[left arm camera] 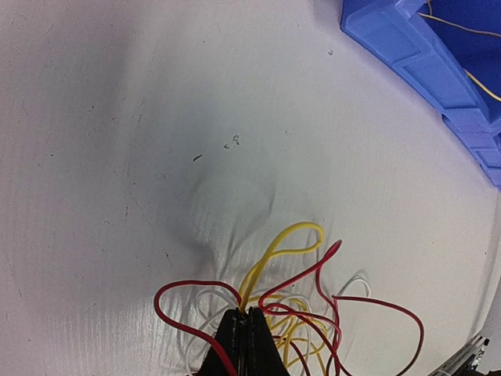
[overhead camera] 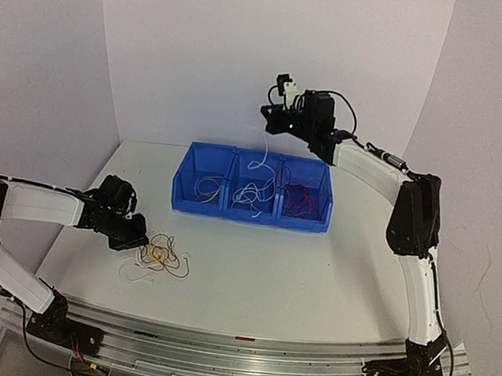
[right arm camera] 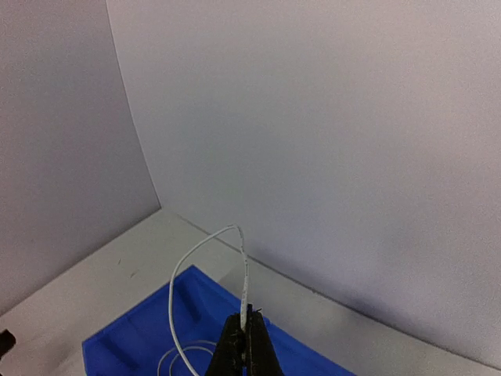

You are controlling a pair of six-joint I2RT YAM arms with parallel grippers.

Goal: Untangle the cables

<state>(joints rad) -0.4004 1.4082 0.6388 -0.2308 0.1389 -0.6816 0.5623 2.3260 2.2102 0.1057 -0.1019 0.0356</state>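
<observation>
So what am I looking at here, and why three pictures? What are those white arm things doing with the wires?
These are two robot arms bolted to a table, each ending in a two-finger pincer. The wide picture comes from a camera above; the other two from cameras on each wrist. The left gripper is shut on the tangled pile of red, yellow and white wires lying on the table. The right gripper holds one white wire raised above the blue three-part bin, where other wires already lie sorted by colour.
</observation>
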